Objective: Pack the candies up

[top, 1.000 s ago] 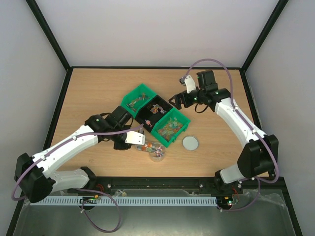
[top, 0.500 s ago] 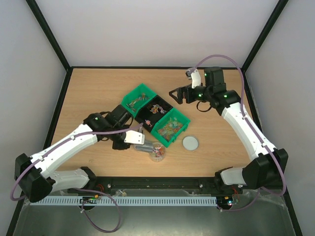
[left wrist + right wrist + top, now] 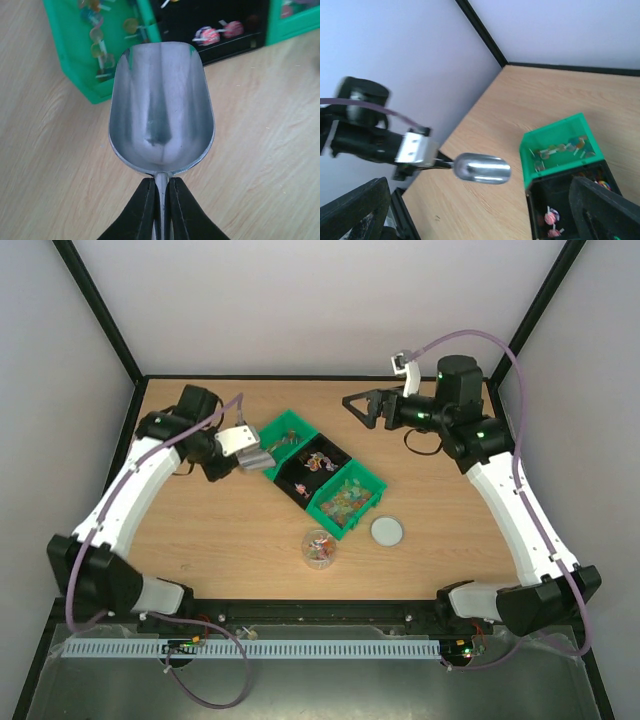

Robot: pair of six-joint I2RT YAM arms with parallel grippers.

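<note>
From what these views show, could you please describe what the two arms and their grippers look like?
The left arm and right arm have white links between black joints. A lilac cable loops loosely along each. The left gripper and right gripper have two tapering black fingers, with a white block at the wrist.

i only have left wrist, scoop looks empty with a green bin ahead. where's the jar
Observer: The clear jar stands toward the table's near edge, apart from the bins and well away from the metal scoop.
Operator: anything in it
Observer: Yes, a few candies sit inside it.
Operator: lid on?
Observer: No, the round lid lies flat on the table to the jar's right, not touching it.
Operator: and the right arm
Observer: The right gripper hovers open beyond the bins, holding nothing.
</note>
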